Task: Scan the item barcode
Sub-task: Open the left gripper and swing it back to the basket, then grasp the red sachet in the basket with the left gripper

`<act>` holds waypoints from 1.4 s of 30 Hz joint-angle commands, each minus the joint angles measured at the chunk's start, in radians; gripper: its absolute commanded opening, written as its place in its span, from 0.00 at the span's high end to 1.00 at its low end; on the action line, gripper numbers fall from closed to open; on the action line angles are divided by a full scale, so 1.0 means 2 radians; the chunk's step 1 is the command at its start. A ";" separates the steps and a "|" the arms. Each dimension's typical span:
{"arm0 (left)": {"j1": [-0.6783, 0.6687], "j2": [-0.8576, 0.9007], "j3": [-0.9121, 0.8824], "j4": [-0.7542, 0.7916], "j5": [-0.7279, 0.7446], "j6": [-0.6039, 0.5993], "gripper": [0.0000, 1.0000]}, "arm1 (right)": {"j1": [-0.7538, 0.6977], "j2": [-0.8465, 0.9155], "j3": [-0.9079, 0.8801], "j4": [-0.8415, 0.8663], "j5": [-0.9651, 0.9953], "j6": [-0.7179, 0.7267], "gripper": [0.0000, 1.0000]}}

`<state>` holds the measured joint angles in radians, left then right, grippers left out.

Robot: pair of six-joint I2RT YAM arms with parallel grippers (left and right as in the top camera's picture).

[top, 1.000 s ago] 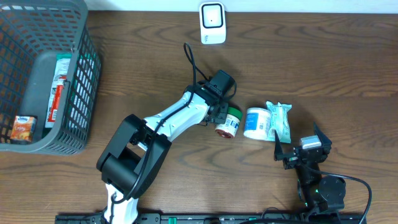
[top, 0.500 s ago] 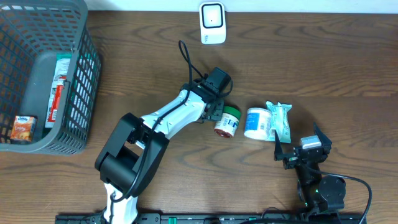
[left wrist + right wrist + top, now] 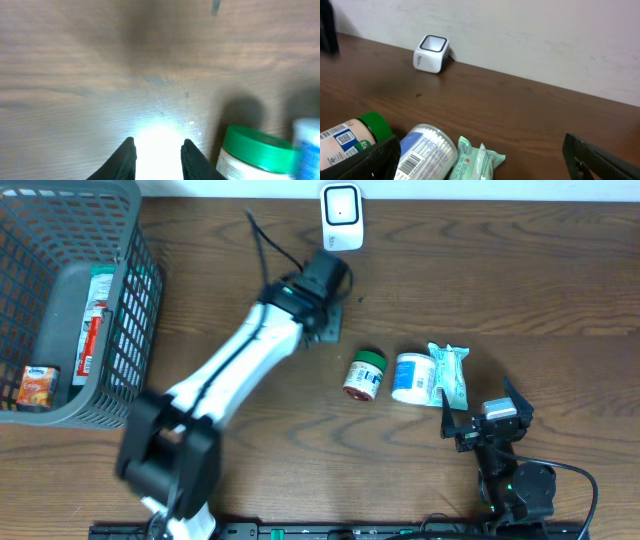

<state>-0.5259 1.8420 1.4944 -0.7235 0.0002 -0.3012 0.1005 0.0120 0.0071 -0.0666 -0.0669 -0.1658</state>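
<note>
Dark wood table (image 3: 520, 290), my left gripper (image 3: 157, 152) slightly parted and empty at 11 o'clock of the green-lidded jar (image 3: 365, 374), my right gripper (image 3: 480, 415) spread wide, holding nothing

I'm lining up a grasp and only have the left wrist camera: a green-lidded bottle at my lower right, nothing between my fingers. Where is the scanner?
Observer: The white scanner stands at the far edge of the table, beyond the left gripper.
Operator: What lies past the bottle?
Observer: A white tub lies next to the green-lidded bottle, then a green wipes pack.
Operator: Is the other arm in the way?
Observer: No, the right gripper sits open near the table's front edge, just short of the pack.
</note>
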 commanded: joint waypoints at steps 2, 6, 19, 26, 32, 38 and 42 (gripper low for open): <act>0.041 -0.086 0.097 -0.066 -0.081 0.050 0.70 | 0.003 -0.003 -0.001 -0.002 -0.001 0.000 0.01; 0.126 -0.143 0.158 -0.102 -0.138 0.067 0.61 | 0.003 -0.003 -0.001 -0.002 -0.001 0.000 0.01; 0.458 -0.154 0.165 -0.062 -0.118 0.101 0.29 | 0.003 -0.003 -0.001 -0.002 -0.001 0.000 0.01; 0.533 -0.068 0.165 -0.050 -0.003 0.215 0.24 | 0.003 -0.003 -0.001 -0.002 -0.001 0.000 0.01; 0.555 0.023 0.164 -0.070 0.036 0.293 0.23 | 0.003 -0.003 -0.001 -0.002 -0.001 0.000 0.01; 0.558 0.110 0.164 -0.082 0.110 0.345 0.27 | 0.003 -0.003 -0.001 -0.002 -0.001 0.000 0.01; 0.559 0.147 0.164 -0.089 0.112 0.355 0.32 | 0.003 -0.003 -0.001 -0.002 -0.001 0.000 0.01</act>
<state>0.5873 2.0926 1.8175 -0.8906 0.1680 0.3447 0.1005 0.0120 0.0071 -0.0666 -0.0669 -0.1658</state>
